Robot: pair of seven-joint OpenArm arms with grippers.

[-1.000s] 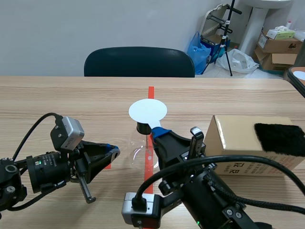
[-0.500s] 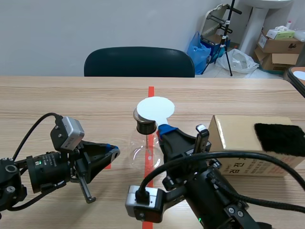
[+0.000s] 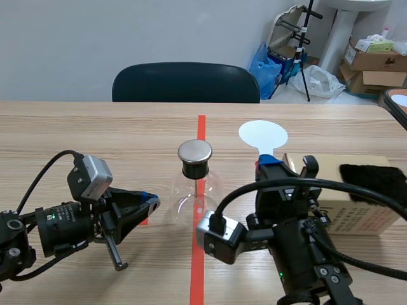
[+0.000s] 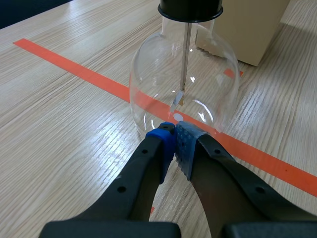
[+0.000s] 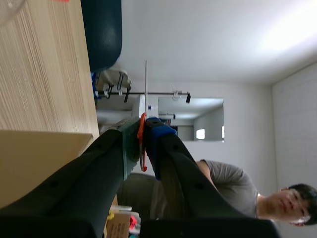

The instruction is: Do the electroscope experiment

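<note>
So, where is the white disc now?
Scene view: the white disc is held up in the right gripper, right of the flask and by the left end of the box.

Cardboard box [image 3: 369, 219] partly behind the right arm [image 3: 305, 254]; flask stopper [image 4: 190, 9] partly beyond view.

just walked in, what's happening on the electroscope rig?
The right gripper has its fingers shut on the handle of a white disc, holding it in the air beside the cardboard box, off to the side of the flask and its metal cap. The flask stands on the table. The left gripper, fingers shut on nothing, sits low with its tips at the flask's base; contact is unclear.
</note>
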